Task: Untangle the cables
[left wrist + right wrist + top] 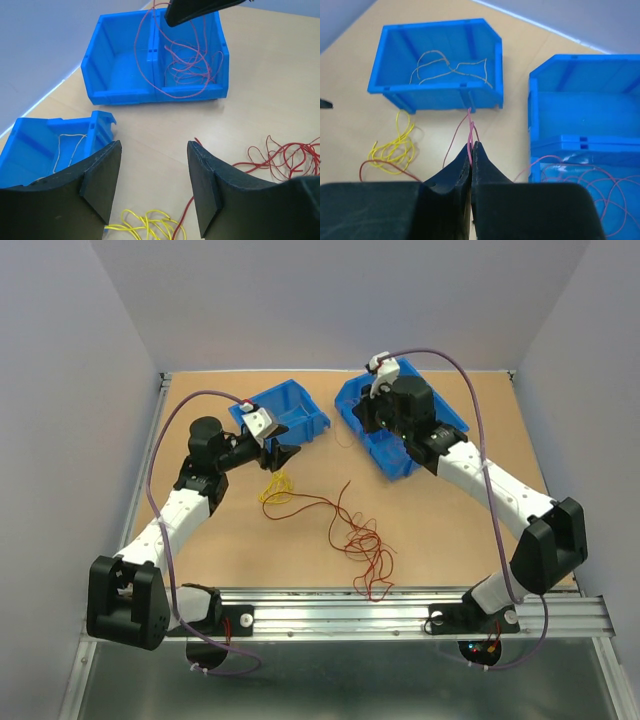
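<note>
Right hand (471, 146) clenched on a thin red wire (469, 122) near the far edge of the bench (430, 540); left hand (154, 150) released above curly yellow wire (145, 222).

High rear overview of table (450, 520); close downward wrist views, blue bins (125, 95) in common.

Table (450, 540) is matt tan board, fibreboard or wood by the look, smooth with no shine; along its near edge runs a rail (350, 612) of bare brushed metal with a dull grey sheen. Left bin (300, 408) and right bin (352, 408) are moulded blue plastic, smooth and slightly glossy on the walls; red cables (365, 545) and yellow cables (277, 488) have thin, smooth, plastic-looking sheathing with a faint gloss. Left hand (153, 150) and right hand (472, 150) are matt black, finely grainy, rubber or foam-like; arm shells (520, 502) are glossy white plastic with matt black joints.
</note>
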{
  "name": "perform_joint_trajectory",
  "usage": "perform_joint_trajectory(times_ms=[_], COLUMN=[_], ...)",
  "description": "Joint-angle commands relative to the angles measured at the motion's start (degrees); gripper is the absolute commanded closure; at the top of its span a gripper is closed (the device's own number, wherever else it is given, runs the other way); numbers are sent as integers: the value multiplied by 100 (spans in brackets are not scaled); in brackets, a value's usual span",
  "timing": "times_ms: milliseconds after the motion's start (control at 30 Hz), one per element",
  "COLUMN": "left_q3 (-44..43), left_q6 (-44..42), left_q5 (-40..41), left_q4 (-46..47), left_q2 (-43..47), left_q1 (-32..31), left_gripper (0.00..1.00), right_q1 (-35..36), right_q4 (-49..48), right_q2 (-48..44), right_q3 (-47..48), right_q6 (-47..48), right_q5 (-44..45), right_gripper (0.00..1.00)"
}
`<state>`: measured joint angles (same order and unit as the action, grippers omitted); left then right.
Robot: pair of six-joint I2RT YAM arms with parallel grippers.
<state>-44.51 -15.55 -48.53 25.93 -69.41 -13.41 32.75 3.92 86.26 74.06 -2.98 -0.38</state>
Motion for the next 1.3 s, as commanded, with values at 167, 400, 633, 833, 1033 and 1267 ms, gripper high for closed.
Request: perform_joint_trajectory(times_ms=[167,400,633,833,1033,1267], left_q3=[136,162,171,206,215,224], left_q6=[114,123,149,114,140,131], left_q5=[142,186,195,371,415,573], left_q4=[491,553,579,588,606,615], left_q2=[270,287,261,340,331,340], left_q1=[5,5,5,5,5,5], left_gripper=[34,34,34,34,34,34], right_q1=[-743,-1393,-1842,-1966,-1966,-1966], right_q4=[-278,-804,-1008,-841,19,706], right_q2=[269,-3,258,681,1621,1966], right_q3=[803,-285,-902,-876,0,794], right_q6=[-448,-694,-852,-1336,-1811,-1978], right_q5=[-391,-524,186,1125,1734,1691], right_gripper=[99,100,99,99,99,61])
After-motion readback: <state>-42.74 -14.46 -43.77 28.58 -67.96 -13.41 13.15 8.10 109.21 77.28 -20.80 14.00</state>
